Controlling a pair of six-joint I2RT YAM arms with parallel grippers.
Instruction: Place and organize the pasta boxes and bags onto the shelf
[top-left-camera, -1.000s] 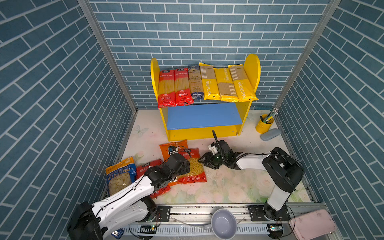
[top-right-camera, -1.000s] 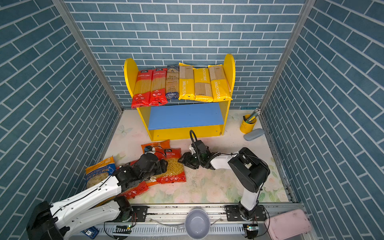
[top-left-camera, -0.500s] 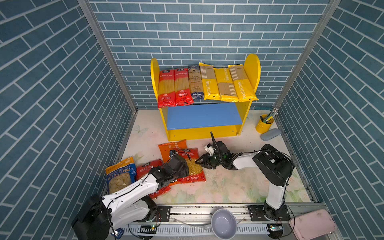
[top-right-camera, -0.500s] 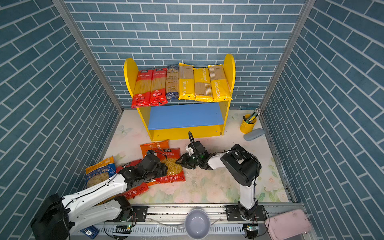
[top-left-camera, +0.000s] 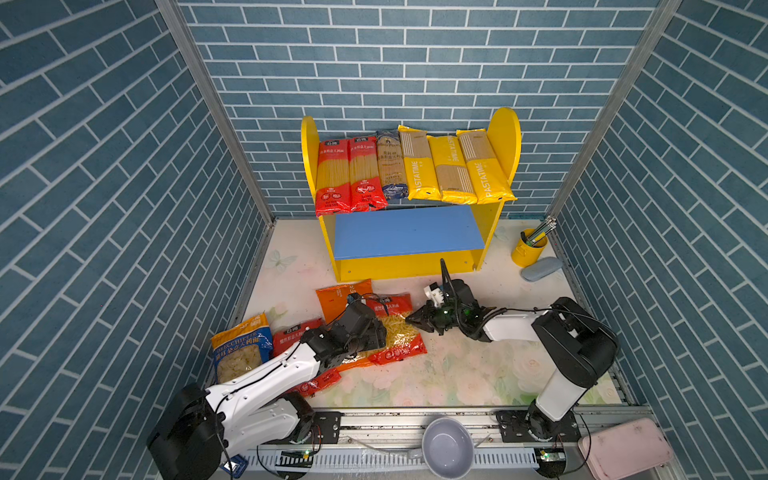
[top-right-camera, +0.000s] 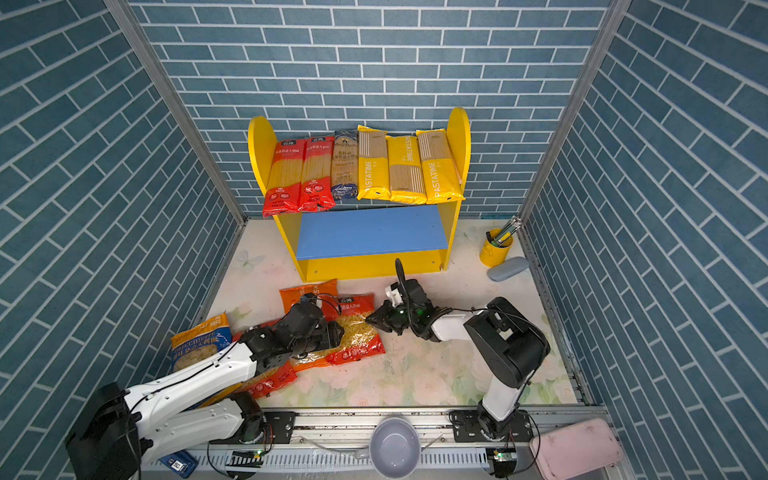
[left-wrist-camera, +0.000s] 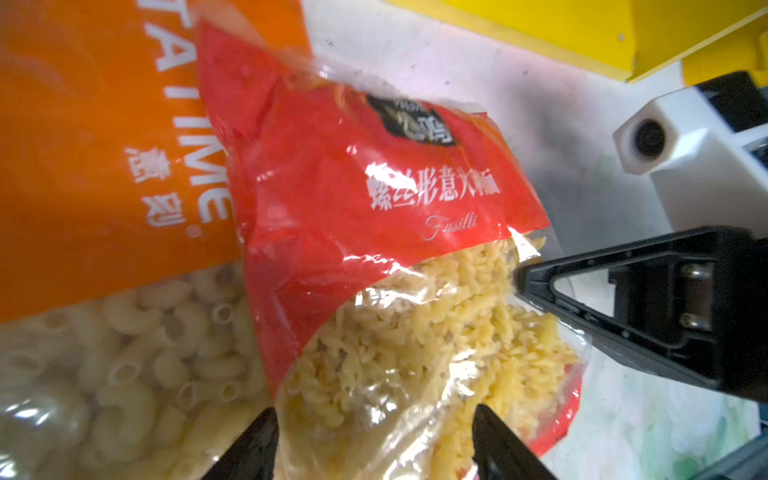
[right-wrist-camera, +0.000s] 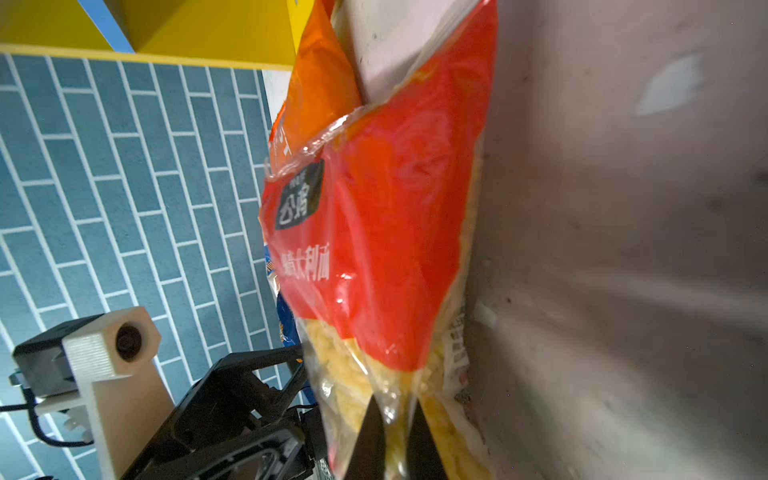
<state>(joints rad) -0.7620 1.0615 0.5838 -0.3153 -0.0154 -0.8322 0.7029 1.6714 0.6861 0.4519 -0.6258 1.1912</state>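
The red fusilli bag (top-left-camera: 401, 336) (top-right-camera: 358, 332) lies on the floor in front of the shelf (top-left-camera: 407, 232) (top-right-camera: 370, 232). My right gripper (top-left-camera: 411, 320) (right-wrist-camera: 395, 436) is shut on the clear plastic at the bag's right edge. My left gripper (top-left-camera: 380, 332) (left-wrist-camera: 372, 415) stands open, its fingers straddling the bag's clear window. An orange macaroni bag (top-left-camera: 343, 293) (left-wrist-camera: 104, 124) lies partly under the red one. A blue-orange bag (top-left-camera: 239, 351) and another red bag (top-left-camera: 316, 380) lie to the left, partly hidden by my left arm. Several spaghetti packs (top-left-camera: 411, 166) lie on the shelf's upper tier; its blue lower board is bare.
A yellow pen cup (top-left-camera: 530, 249) and a grey case (top-left-camera: 540, 269) sit right of the shelf. A grey bowl (top-left-camera: 446, 446) and a pink tray (top-left-camera: 623, 449) rest at the front rail. Blue brick walls close in the floral floor on three sides.
My right gripper has stayed at the red fusilli bag and closed on its edge. The left gripper has stayed over the bag, its jaws narrowing slightly.
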